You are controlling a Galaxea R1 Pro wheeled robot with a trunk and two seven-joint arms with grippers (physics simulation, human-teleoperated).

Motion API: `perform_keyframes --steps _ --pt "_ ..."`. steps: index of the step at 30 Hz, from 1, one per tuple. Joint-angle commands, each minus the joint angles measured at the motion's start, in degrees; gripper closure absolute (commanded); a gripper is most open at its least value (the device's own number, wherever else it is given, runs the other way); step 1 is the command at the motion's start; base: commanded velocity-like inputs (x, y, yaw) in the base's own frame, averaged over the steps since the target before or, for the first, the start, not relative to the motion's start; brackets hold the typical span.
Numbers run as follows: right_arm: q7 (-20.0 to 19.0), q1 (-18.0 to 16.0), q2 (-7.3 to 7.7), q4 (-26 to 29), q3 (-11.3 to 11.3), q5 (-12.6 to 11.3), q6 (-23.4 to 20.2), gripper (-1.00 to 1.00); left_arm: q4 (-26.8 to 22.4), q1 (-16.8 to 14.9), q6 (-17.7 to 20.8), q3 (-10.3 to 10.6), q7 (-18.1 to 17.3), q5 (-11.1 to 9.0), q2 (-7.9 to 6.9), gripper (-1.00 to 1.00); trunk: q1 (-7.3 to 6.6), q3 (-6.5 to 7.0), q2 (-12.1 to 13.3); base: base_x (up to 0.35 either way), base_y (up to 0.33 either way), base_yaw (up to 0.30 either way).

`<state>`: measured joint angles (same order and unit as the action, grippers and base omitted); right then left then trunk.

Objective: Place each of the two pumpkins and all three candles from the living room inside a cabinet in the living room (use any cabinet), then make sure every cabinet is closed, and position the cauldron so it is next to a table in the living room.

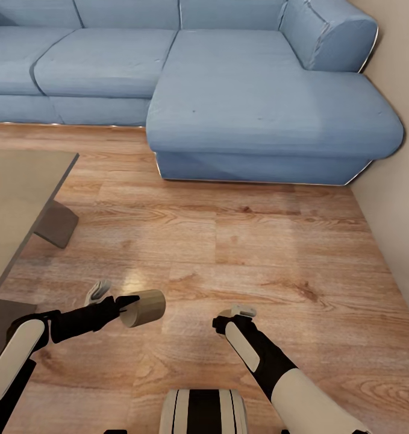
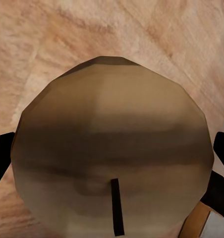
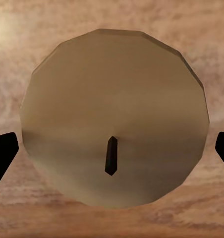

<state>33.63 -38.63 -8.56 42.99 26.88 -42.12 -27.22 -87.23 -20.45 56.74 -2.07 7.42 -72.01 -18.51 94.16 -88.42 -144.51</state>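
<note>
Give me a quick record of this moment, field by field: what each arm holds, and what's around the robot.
Left pincer: shut on a tan candle, lying sideways above the floor
Right pincer: shut on a second candle, flat wick end facing the wrist camera
Floor: wood planks
Ahead: blue corner sofa
Left side: table edge

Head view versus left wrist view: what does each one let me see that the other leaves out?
The head view takes in the room: a blue sofa, a table at the left, and the right gripper. The left wrist view gives a close look at the candle's flat end with its dark wick, and dark fingertips on either side of it. Both show the candle held in the left gripper above the wooden floor.
</note>
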Motion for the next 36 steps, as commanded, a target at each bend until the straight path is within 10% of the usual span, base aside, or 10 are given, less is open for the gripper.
perform_keyframes --steps 1,24,25,36 --pt "0.47 -0.04 0.03 0.07 0.19 -0.42 -0.12 -1.0 -0.05 -0.02 0.21 -0.04 0.57 -0.67 0.0 1.0 -0.01 -0.04 -0.02 0.0 0.0 0.0" --pt "0.47 -0.04 0.03 0.07 0.32 -0.33 0.55 -1.0 -0.05 -0.02 0.21 -0.04 0.57 -0.67 -0.04 1.0 0.07 -0.7 -0.06 0.0 0.0 0.0" --pt "0.47 -0.04 0.03 0.07 0.34 -0.33 0.63 1.0 -0.05 -0.02 0.21 -0.04 0.57 -0.67 -0.04 1.0 0.07 -0.7 -0.06 0.0 0.0 0.0" --pt "0.42 -0.04 0.03 0.07 0.37 -0.38 0.76 1.0 -0.05 -0.02 0.21 -0.04 0.57 -0.67 -0.01 1.0 0.07 -0.7 -0.06 0.0 0.0 0.0"
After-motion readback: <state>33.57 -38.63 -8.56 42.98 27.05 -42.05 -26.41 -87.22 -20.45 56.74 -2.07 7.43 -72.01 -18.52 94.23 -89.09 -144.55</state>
